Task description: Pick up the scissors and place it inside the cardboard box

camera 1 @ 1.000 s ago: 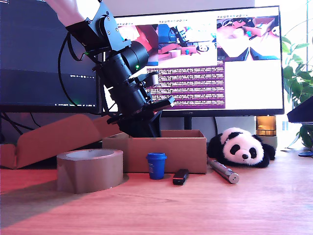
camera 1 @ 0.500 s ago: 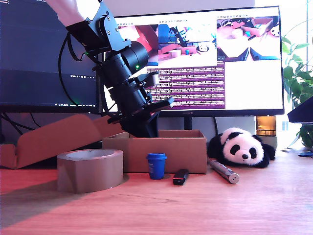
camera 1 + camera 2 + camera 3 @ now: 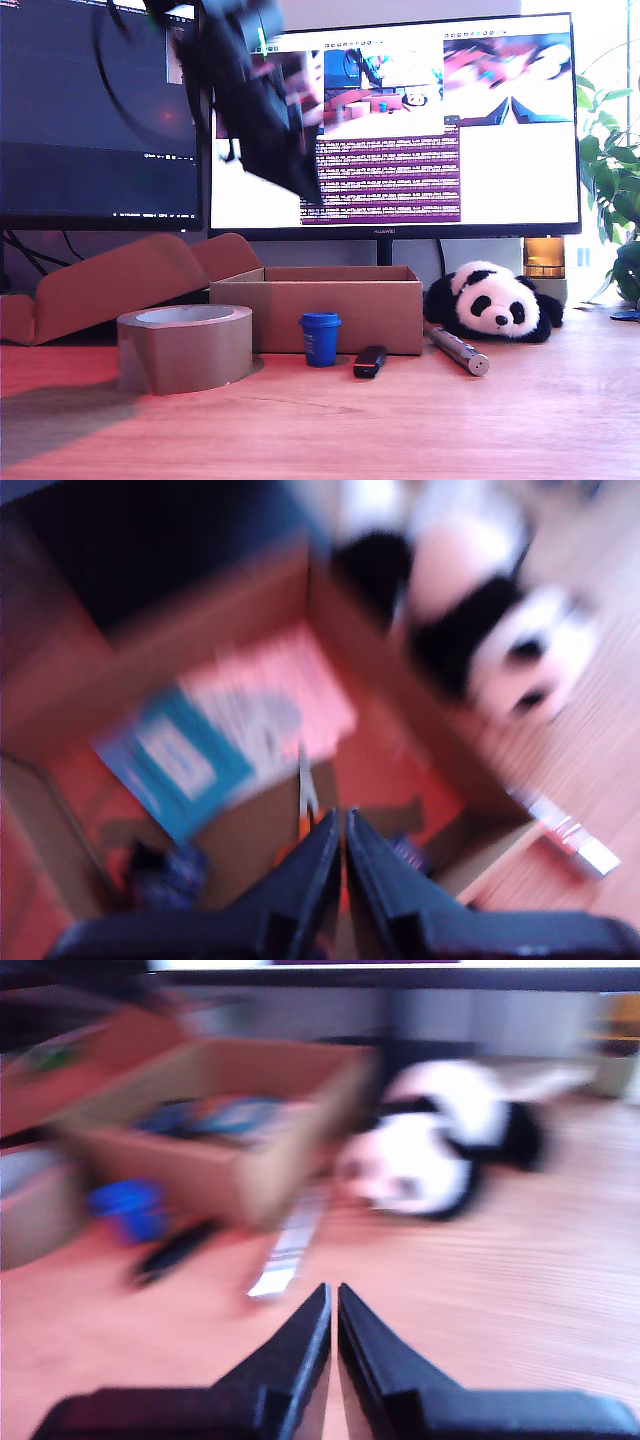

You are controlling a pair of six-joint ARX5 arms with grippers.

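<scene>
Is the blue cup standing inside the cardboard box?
No, the blue cup stands on the table in front of the cardboard box, outside it.

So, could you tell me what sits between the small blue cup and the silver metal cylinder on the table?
In the exterior view, a small black rectangular gadget lies on the wooden table between the blue cup and the silver cylinder.

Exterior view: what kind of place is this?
Probably an office or lab desk: two large computer monitors stand behind a wooden tabletop holding a brown tape roll and a green potted plant.
</scene>
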